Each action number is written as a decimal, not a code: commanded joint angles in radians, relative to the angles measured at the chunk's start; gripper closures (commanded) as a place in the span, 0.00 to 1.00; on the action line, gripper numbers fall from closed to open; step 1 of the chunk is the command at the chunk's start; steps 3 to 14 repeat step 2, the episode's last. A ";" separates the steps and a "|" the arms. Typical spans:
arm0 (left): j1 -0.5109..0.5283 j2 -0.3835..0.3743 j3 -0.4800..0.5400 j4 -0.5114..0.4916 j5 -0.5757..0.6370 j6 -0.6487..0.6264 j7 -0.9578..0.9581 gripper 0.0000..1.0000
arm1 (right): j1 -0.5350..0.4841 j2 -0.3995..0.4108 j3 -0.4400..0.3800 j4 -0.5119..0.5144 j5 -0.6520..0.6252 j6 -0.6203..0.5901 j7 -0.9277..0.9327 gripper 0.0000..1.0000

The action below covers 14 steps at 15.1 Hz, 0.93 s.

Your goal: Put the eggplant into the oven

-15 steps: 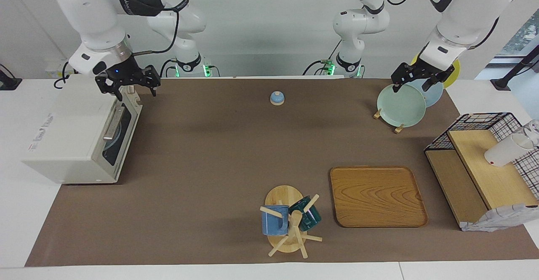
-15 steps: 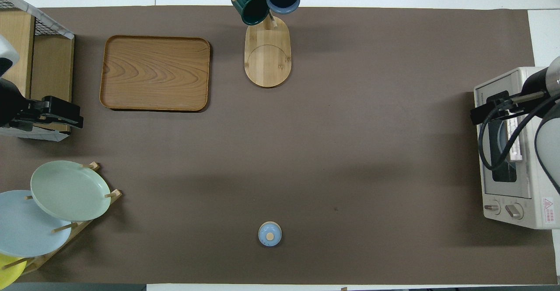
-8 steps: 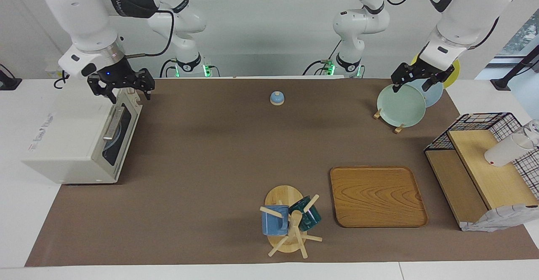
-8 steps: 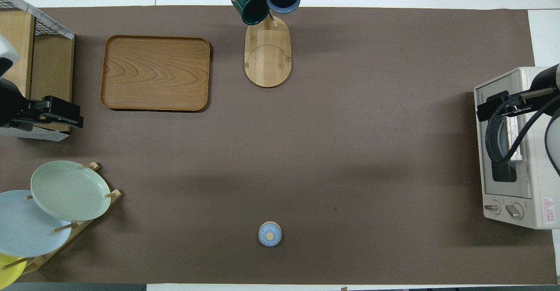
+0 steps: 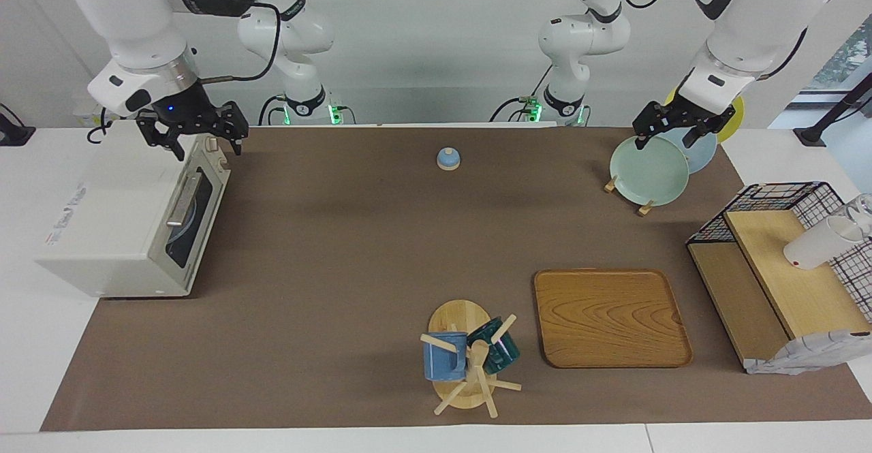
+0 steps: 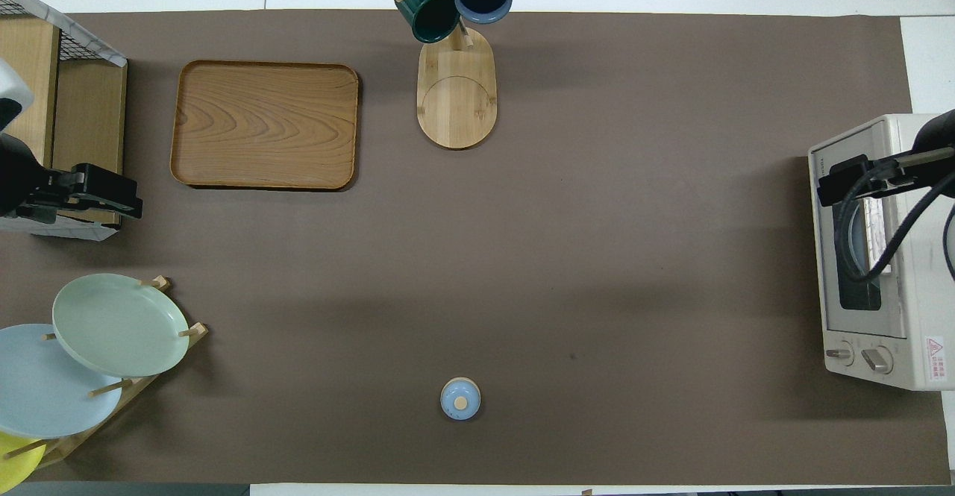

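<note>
The off-white oven (image 5: 116,221) stands at the right arm's end of the table, its dark glass door shut; it also shows in the overhead view (image 6: 873,272). A bluish round shape shows dimly through the glass. No eggplant is in view anywhere. My right gripper (image 5: 208,150) hangs open and empty above the oven's upper front corner nearest the robots, clear of the bar handle (image 5: 181,201); the overhead view shows it (image 6: 843,183) over the door's top edge. My left gripper (image 5: 664,143) waits open and empty near the plate rack.
A rack with a green, a blue and a yellow plate stands near the left arm. A small blue lid (image 5: 447,159), a wooden tray (image 5: 610,317), a mug tree (image 5: 470,364) and a wire-and-wood shelf (image 5: 783,276) are on the brown mat.
My right gripper has risen and drawn back from the oven door, away from the middle of the table. The left arm has not moved.
</note>
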 commanded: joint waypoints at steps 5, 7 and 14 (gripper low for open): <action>-0.006 -0.014 0.008 -0.004 0.000 -0.009 0.007 0.00 | -0.007 -0.013 0.000 -0.020 0.027 0.017 0.015 0.00; -0.006 -0.014 0.008 -0.004 0.000 -0.009 0.007 0.00 | -0.007 -0.013 0.000 -0.020 0.027 0.017 0.015 0.00; -0.006 -0.014 0.008 -0.004 0.000 -0.009 0.007 0.00 | -0.007 -0.013 0.000 -0.020 0.027 0.017 0.015 0.00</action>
